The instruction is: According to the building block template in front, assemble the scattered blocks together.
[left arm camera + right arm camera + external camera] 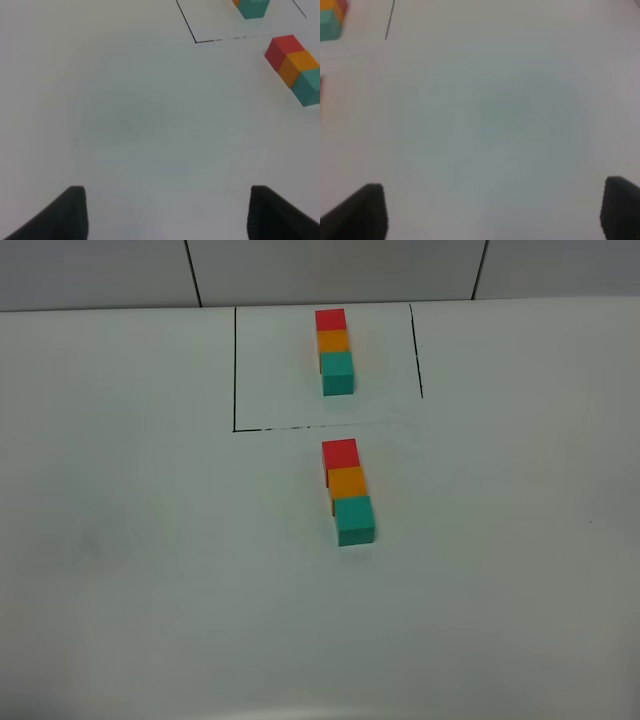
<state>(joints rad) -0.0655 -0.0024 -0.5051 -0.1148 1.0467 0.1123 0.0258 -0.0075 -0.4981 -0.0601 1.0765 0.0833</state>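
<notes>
White counter (140, 540) fills the overhead view, with a tiled wall along its far edge and a black-lined rectangle (235, 370) drawn at the far middle. Inside that outline stands the building block template (335, 350), a straight row of red, orange and teal cubes running toward me. Just nearer than the outline's front line lie the scattered blocks, now in a matching row: red cube (340, 454) farthest, orange cube (347, 483) in the middle, teal cube (354, 521) nearest, each touching the next, the row skewed slightly off the template's axis.

I judge the assembly essentially complete; only a small straightening nudge might remain.

Both arms are out of the overhead view. My left pincer (167, 212) is spread wide over bare counter and holds nothing, the row well off to one side of it. My right pincer (492, 212) is likewise wide and empty.

Handling, as I judge it: the cubes look light, rigid and matte, so they should grip without slipping. Take one by two opposite flat faces, low and square; adjoining cubes shift easily if brushed.
</notes>
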